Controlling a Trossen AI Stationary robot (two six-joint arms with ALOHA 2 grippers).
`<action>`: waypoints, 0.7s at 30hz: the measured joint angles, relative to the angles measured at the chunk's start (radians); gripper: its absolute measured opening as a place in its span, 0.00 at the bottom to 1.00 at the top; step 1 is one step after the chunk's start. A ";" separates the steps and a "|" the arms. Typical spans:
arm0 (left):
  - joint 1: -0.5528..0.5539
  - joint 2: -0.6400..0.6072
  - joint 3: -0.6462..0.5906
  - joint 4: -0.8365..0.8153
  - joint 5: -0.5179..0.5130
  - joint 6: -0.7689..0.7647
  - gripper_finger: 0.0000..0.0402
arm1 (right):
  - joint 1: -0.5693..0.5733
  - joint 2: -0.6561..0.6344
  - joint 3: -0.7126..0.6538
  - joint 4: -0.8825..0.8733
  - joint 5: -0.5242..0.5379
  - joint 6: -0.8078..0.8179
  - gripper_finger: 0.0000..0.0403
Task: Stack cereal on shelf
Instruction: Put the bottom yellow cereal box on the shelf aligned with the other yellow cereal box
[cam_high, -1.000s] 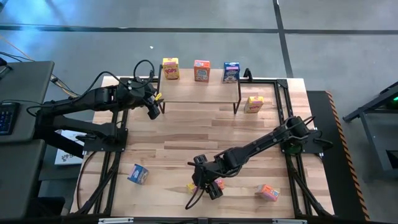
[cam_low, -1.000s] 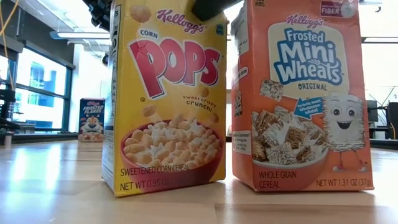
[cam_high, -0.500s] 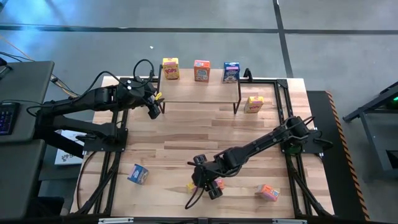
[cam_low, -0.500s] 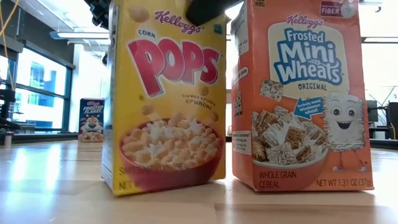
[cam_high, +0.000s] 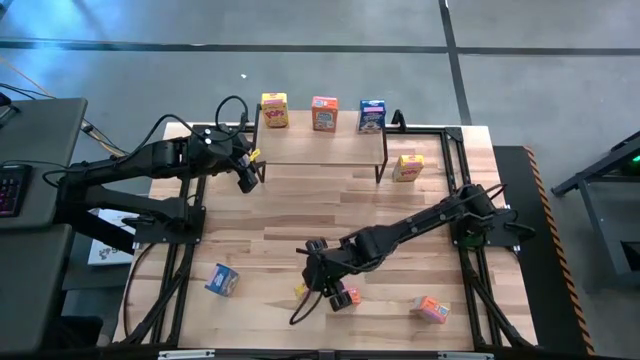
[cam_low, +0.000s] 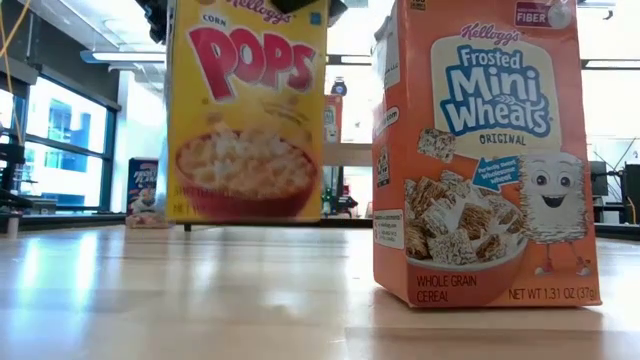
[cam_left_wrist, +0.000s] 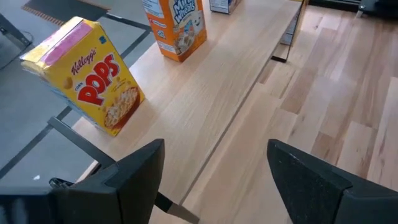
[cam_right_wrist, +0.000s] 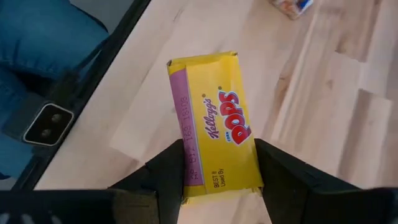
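Observation:
A yellow Corn Pops box (cam_low: 247, 110) hangs above the table in my right gripper (cam_high: 318, 280), which is shut on it near the table's near edge. An orange Mini Wheats box (cam_low: 480, 160) stands on its base beside it. The shelf (cam_high: 320, 148) at the far edge carries a yellow box (cam_high: 274, 110), an orange box (cam_high: 324, 113) and a blue box (cam_high: 371, 116), all upright. My left gripper (cam_high: 247, 180) is open and hovers at the shelf's left end, touching nothing. My right gripper pinches the yellow box at its top end (cam_right_wrist: 214, 143), one finger (cam_right_wrist: 168, 168) on each wide face, across the box's narrow depth. The fingers come from above, pointing down. The box hangs upright below them, its base (cam_low: 245, 215) lifted clear of the table.
A blue box (cam_high: 222, 280) lies near the table's near left corner, an orange one (cam_high: 432, 308) near the near right, and a yellow one (cam_high: 408, 167) stands right of the shelf. Bare wood spans the table's middle. Black frame rails run along both sides.
My right gripper has risen and drifted a little toward the table's left and far side, having closed on the yellow box. The box, which stood on the table beside the orange one, has tipped slightly and then been lifted clear.

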 joint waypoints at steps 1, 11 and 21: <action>0.000 0.000 0.000 0.000 -0.001 0.000 0.70 | -0.007 0.000 0.010 -0.009 0.000 -0.006 0.43; 0.000 0.000 0.000 0.005 -0.018 0.133 0.75 | -0.103 0.000 0.162 -0.171 0.001 -0.064 0.43; 0.000 0.000 0.000 0.046 0.059 0.156 0.75 | -0.205 0.000 0.358 -0.358 0.008 -0.199 0.43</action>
